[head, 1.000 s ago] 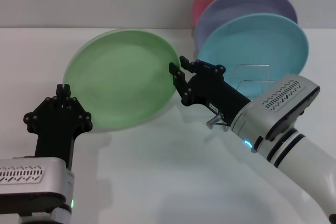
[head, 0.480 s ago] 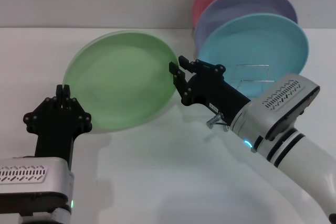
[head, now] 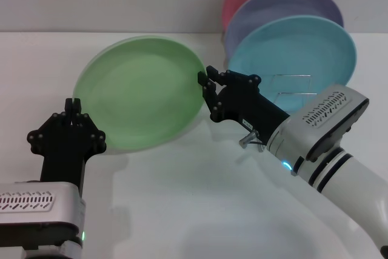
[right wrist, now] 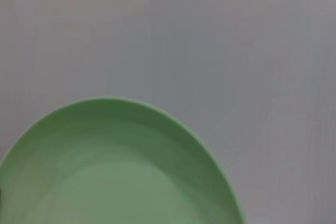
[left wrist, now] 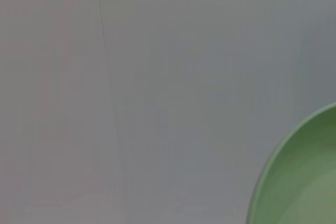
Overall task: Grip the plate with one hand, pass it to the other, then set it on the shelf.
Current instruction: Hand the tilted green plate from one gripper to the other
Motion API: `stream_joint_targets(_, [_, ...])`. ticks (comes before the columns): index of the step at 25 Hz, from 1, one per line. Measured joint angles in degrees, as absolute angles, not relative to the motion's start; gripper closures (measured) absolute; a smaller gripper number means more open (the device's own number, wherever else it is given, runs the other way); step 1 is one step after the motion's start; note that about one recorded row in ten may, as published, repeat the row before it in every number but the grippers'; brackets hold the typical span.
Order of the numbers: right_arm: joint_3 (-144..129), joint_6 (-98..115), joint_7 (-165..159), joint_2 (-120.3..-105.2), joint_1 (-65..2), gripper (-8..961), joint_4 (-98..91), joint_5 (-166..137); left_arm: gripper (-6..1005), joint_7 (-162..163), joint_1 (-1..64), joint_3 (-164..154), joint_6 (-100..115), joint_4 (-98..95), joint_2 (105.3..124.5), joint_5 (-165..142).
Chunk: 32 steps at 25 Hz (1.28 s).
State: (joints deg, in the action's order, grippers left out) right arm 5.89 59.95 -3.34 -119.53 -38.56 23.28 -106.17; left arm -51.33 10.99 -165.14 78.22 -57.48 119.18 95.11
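Green plate [head: 142, 92] is held tilted above the bench [head: 182, 198], between both arms, its face turned toward the head camera and its rim running from lower left to upper right. Over the last second the right gripper [head: 205, 84] has closed in, and its jaws are now at the right rim, though whether they have gripped it cannot be told; the handover is judged under way. The left gripper [head: 74, 108] is at the lower left rim, jaws pressed on it. The shelf [head: 293, 89] is well apart.

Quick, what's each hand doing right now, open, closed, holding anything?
Left hand: closed on the lower left rim of the green plate.
Right hand: at the plate's right rim; cannot tell if it has gripped.
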Motion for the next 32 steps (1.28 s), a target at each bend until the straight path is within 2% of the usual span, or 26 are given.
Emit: stream_joint_targets(32, [6.0,59.0,-3.3,-119.53,-38.8,844,23.4,-106.2,960,-51.4,11.2,-165.1,77.1,-57.3,119.17,94.7])
